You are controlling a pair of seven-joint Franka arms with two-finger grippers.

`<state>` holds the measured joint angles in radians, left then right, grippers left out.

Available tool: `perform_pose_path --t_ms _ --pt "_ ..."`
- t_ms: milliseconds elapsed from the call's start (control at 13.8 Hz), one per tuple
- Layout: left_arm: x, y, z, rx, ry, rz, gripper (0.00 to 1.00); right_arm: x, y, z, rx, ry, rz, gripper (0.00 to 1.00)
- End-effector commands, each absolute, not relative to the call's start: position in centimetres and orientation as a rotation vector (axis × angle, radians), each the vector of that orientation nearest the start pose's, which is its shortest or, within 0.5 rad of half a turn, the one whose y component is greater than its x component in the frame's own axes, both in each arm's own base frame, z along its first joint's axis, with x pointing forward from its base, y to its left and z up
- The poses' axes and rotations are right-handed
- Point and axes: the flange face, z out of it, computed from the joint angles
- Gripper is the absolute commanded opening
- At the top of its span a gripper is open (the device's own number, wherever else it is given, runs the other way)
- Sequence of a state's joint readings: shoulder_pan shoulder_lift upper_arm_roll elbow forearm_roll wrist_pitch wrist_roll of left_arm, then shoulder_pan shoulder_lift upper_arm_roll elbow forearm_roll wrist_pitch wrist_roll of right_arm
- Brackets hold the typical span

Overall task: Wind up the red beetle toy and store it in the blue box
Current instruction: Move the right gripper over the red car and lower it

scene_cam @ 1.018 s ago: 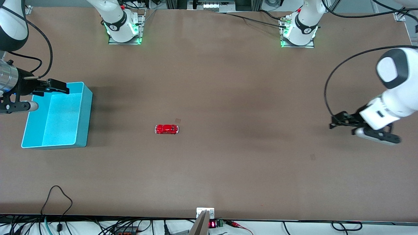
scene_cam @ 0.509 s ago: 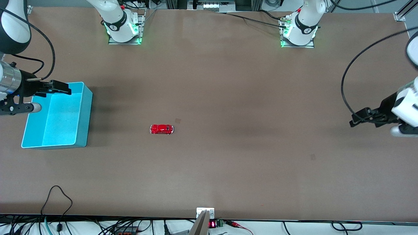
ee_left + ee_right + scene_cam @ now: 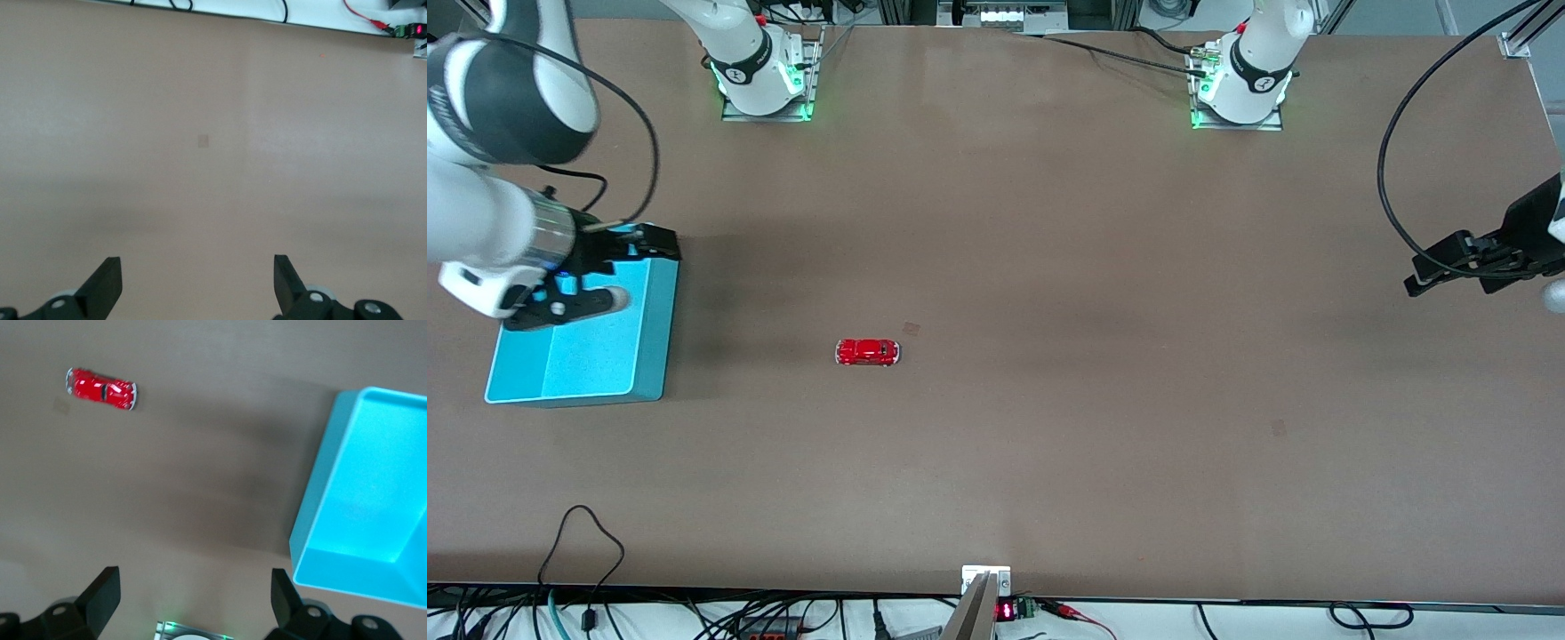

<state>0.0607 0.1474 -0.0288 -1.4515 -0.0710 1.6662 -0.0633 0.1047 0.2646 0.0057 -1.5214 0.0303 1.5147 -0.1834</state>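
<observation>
From the front view, the red beetle toy (image 3: 868, 352) sits alone on the brown table (image 3: 1049, 267), about in the middle. Its long side runs across the table, from one arm's end to the other. Both of its ends look silvery, and I cannot tell which is the nose from here. The blue box (image 3: 649, 311) stands well apart from the toy, at the right arm's end of the table. The right gripper (image 3: 640, 242) hangs over the box's rim. The left gripper (image 3: 1427, 271) is up over the left arm's end of the table, well away from the toy, and that arm looks like it is waiting.

In the left wrist view, the left gripper (image 3: 197, 283) has its two fingers spread wide with nothing between them. Only bare table shows under it.

In the right wrist view, the right gripper (image 3: 193, 603) is also spread wide and holds nothing. The toy (image 3: 101, 388) and the box (image 3: 320, 520) both show, with a clear gap of table between them. The box looks empty.

I think the job is at the pick-up step, since no gripper touches the toy yet. The next move calls for the right gripper to go over to the toy, come down with a finger on each long side, and squeeze it gently.
</observation>
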Motion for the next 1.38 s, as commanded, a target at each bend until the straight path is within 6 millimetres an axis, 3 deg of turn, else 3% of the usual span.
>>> perform_pose_path --t_ms 0,145,364,800,945,1309 --pt "59.9 1.5 61.0 -3.194 -0.165 -0.06 1.0 60.8 8.0 47.1 -2.966 -0.647 0.424 1.0" --pt "58.9 1.5 60.5 -3.193 -0.165 -0.065 1.0 60.2 9.3 44.7 -2.914 -0.727 0.415 1.0" --pt "57.5 1.5 59.7 -3.19 -0.167 -0.107 1.0 59.4 12.8 41.7 -2.822 -1.035 0.372 1.0" --pt "57.7 1.1 59.7 -3.187 -0.151 -0.101 1.0 56.0 23.1 36.9 -2.691 -1.604 0.212 1.0" --pt "57.8 1.2 59.8 -3.182 -0.161 -0.094 1.0 54.5 25.2 34.8 -2.601 -1.846 0.148 1.0" --pt "58.2 0.2 60.7 -3.187 -0.144 -0.12 1.0 53.3 27.2 31.5 -2.346 -2.161 -0.016 1.0"
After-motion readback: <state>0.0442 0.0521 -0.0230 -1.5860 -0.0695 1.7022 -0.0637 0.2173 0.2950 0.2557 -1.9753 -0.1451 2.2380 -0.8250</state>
